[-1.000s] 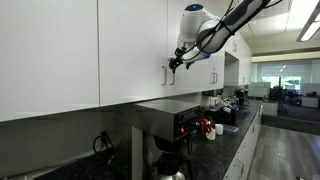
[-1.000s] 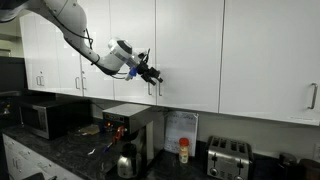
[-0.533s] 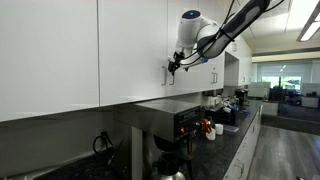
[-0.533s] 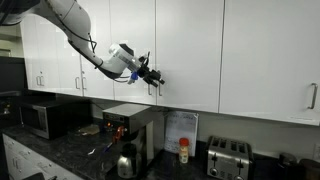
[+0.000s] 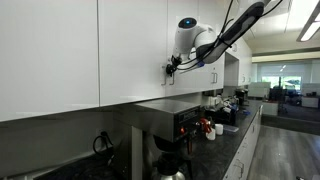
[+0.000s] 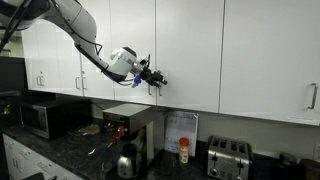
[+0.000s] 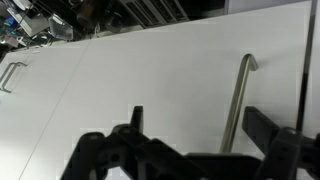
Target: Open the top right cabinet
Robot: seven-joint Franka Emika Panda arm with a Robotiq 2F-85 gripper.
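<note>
The top right cabinet (image 6: 135, 25) is a narrow glossy white wall cabinet with its door shut; it also shows in an exterior view (image 5: 135, 50). Its slim silver bar handle (image 7: 238, 100) stands upright near the door's edge. My gripper (image 7: 200, 135) is open right in front of the door, and the handle lies between the two black fingers, closer to the right one. In both exterior views the gripper (image 6: 157, 78) (image 5: 170, 68) sits at the handle's height, close against the door. The inside of the cabinet is hidden.
A wider white door (image 6: 190, 50) adjoins the cabinet. Smaller handled doors (image 6: 40, 60) hang further off. Below on the dark counter stand a coffee machine (image 6: 128, 122), a microwave (image 6: 45, 118) and a toaster (image 6: 228, 157). The coffee machine (image 5: 175, 120) sits under the gripper.
The gripper has moved in closer to the door and its handle. The door has stayed shut.
</note>
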